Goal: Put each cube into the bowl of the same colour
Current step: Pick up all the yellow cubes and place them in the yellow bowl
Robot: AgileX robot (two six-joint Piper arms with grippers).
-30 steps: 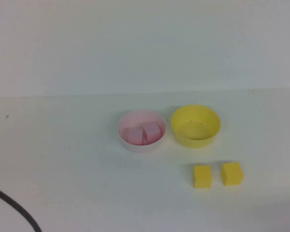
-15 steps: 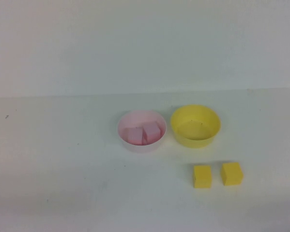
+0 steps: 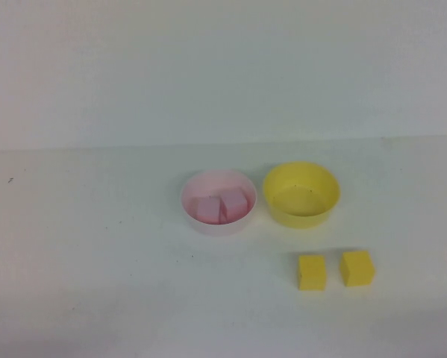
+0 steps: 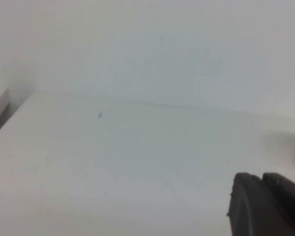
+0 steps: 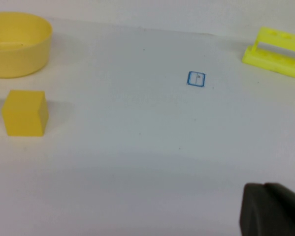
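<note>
Nearest us, left gripper (image 4: 265,204) and right gripper (image 5: 273,209), both closed and empty; then two yellow cubes (image 3: 312,272) on the table; beyond, empty yellow bowl (image 3: 301,195) and pink bowl (image 3: 219,201) holding both pink cubes (image 3: 234,202); we judge yellow cubes next.

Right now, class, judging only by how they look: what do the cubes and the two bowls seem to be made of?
The pink cubes and yellow cubes look like matte foam: dull faces without shine, slightly soft edges.

The pink bowl and yellow bowl look like smooth, thin-walled plastic in one even colour, though no clear gloss shows.

Both grippers, left and right, sit shut away from them.
</note>
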